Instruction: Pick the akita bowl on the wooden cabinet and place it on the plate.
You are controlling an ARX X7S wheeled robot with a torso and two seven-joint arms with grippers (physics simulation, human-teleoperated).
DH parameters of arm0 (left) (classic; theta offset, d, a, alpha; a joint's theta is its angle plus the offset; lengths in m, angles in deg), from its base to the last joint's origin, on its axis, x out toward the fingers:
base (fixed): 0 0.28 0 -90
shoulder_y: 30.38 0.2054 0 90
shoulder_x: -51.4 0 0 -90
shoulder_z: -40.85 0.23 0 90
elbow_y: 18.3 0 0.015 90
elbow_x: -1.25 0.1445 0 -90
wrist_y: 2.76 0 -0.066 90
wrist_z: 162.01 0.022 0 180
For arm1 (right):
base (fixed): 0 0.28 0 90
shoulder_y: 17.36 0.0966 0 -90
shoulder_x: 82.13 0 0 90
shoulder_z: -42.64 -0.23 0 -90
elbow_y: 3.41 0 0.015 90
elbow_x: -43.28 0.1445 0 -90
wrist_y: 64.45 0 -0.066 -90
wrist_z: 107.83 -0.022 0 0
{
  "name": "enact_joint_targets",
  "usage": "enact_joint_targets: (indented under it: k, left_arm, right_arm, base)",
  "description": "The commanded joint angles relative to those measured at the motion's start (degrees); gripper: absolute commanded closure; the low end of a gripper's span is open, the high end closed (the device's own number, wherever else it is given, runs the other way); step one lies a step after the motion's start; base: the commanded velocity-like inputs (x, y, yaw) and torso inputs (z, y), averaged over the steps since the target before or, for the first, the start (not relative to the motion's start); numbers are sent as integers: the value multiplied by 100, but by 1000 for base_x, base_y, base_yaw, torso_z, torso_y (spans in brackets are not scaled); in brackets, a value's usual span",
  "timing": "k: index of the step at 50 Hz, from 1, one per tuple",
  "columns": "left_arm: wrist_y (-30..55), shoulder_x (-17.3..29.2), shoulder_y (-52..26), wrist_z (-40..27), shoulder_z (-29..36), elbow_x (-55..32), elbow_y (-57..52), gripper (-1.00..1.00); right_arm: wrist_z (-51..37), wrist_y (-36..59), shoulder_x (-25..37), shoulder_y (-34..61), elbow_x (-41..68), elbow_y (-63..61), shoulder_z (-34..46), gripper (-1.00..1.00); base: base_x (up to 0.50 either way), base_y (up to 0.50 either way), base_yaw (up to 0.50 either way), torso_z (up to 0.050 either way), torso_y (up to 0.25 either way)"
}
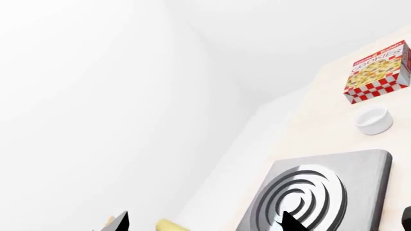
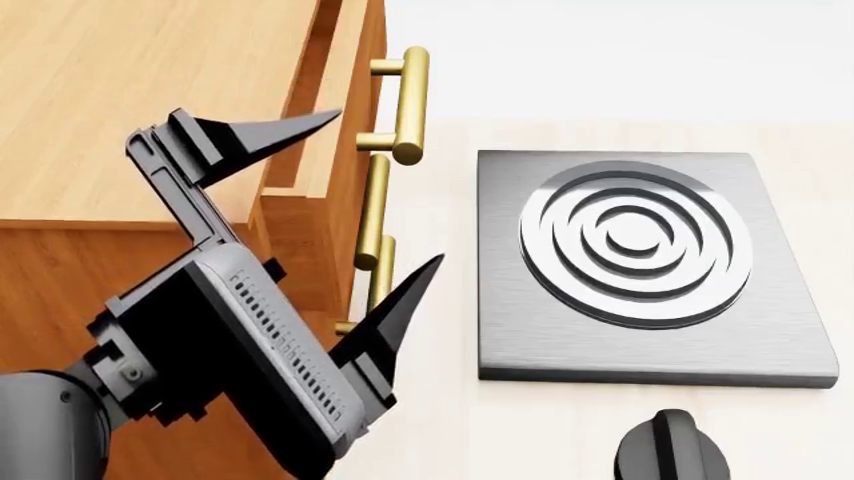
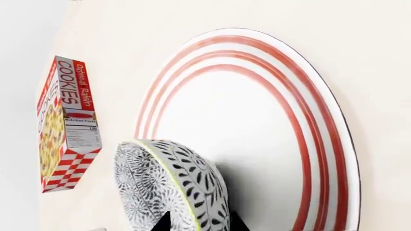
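The left claw [image 2: 327, 190] hangs wide open beside the wooden cabinet [image 2: 120, 90]; a grey stove [image 2: 641, 265] lies near.

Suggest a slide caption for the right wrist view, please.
Akita bowl held over the red-ringed plate, cookie box standing beside.

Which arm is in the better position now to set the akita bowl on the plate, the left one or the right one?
The right. Its wrist view shows the akita bowl close before the camera, directly against the plate. The left gripper hangs open and empty by the wooden cabinet.
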Motion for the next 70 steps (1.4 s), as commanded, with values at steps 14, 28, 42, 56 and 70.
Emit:
enact_joint_targets:
  k: [14,28,42,56,70]
  left_arm:
    - [2,41,65,-16,-20,21,-22,-100]
    - [92,81,-6,-34,-63,-12,-128,-100]
    - [222,151,-105,-110,-117,-55,-347,-100]
    - [293,281,-139,-195,-165,-89,-536,-100]
    - [395,306,-214,-231,-213,-139,-678,-100]
  right_arm:
    - [96,-52,-12,8,-118,-14,15,-100]
    - [-10,-25,32,-115,-107,-287,-30,-100]
    - [-465,104,257,-651,9,-1395,-285,-100]
    - [-669,118,380,-1067,148,-2051,-620,-100]
    - [-883,255,624,-1030,167,-2934,-571,-100]
  base:
    - [0,0,0,0,0]
    - [0,0,0,0,0]
    - [0,0,0,0,0]
    - [0,0,0,0,0]
    - [0,0,0,0,0]
